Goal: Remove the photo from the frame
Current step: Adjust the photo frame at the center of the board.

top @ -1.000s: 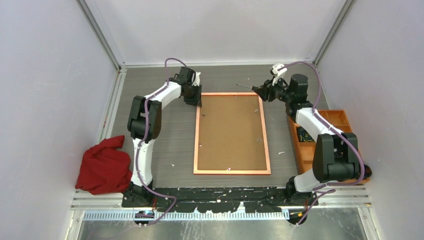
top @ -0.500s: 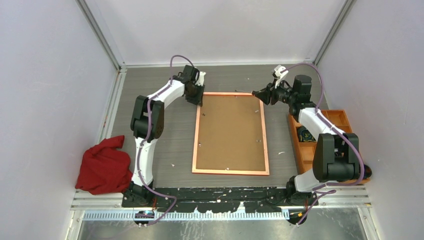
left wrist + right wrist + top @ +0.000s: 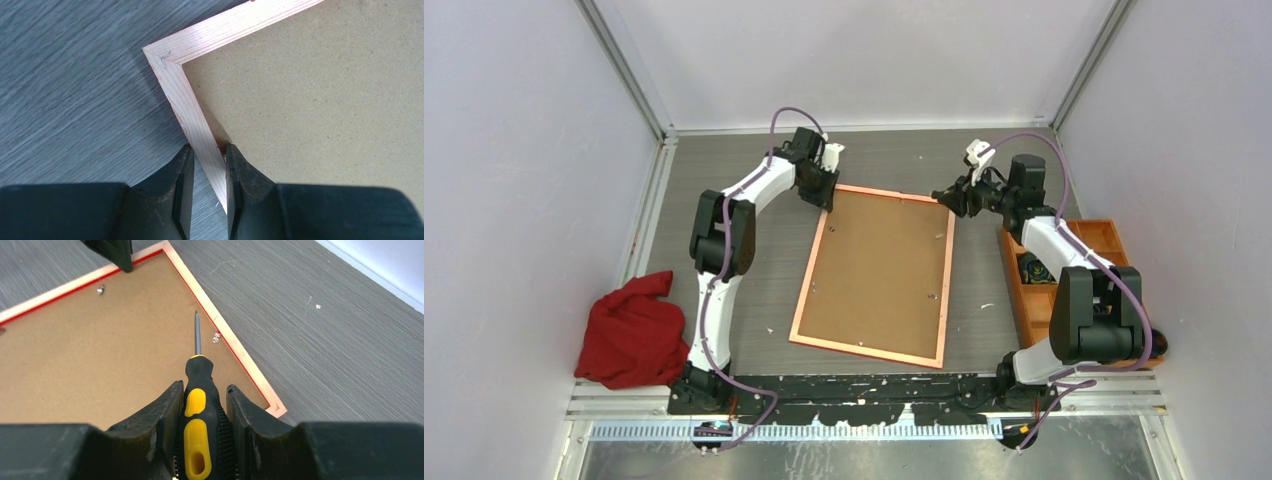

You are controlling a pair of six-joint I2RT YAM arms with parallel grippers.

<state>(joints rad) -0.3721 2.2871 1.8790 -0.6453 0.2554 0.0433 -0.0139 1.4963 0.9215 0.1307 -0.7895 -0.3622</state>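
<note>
The left gripper [image 3: 209, 156] pinches the pale left rail of the thin red rectangular picture frame [image 3: 869, 349] beside its far-left corner; the right gripper [image 3: 202, 392] is clamped on a black-and-yellow-handled screwdriver [image 3: 198, 335], tip poised over the plain brown backing board [image 3: 879, 270] near a small metal tab [image 3: 216, 337] by the frame's far rail. Frame's face down, sunset photo hidden under that board. Tab-freeing step, I'd say: next the tip must catch that tab and lever it clear.

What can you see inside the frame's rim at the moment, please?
A brown backing board fills the frame, with small metal tabs along its edges; anything beneath it is covered.
</note>
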